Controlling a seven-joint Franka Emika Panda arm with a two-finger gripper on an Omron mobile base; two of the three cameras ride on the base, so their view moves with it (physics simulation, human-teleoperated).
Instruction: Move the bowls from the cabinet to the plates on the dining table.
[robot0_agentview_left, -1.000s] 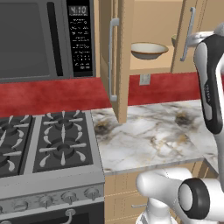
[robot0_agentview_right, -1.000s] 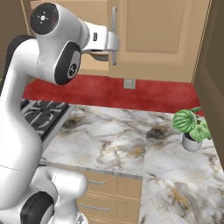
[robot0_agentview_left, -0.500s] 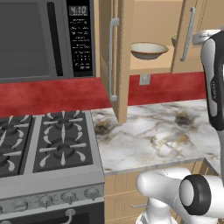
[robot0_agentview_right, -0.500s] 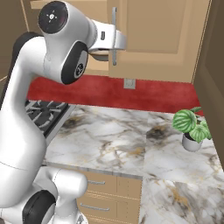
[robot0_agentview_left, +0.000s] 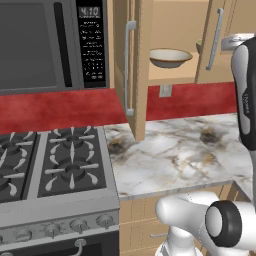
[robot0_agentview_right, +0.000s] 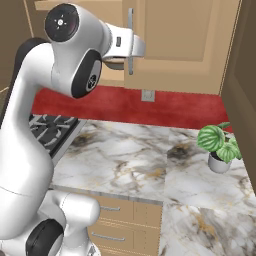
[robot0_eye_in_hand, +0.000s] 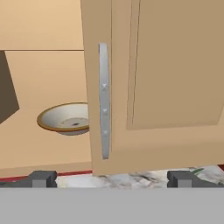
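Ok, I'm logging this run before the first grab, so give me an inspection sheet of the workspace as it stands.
Surface: marble counter, bare where it shows beside the stove.
Job's things: wide bowl on the cabinet shelf; second bowl mostly hidden behind the right door; left door swung open.
Clutter: potted plant on the counter.
Grippers: gripper open, empty, facing the right door's handle.
Cables: nothing seen.
Surroundings: microwave, red backsplash, wall outlet.

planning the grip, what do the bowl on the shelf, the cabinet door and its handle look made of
Bowl: looks like glazed ceramic, smooth cream inside with a tan rim. Cabinet door: likely wood, flat light tan matte panel, no visible grain. Handle: seems brushed metal, a long grey vertical bar with a dull sheen.
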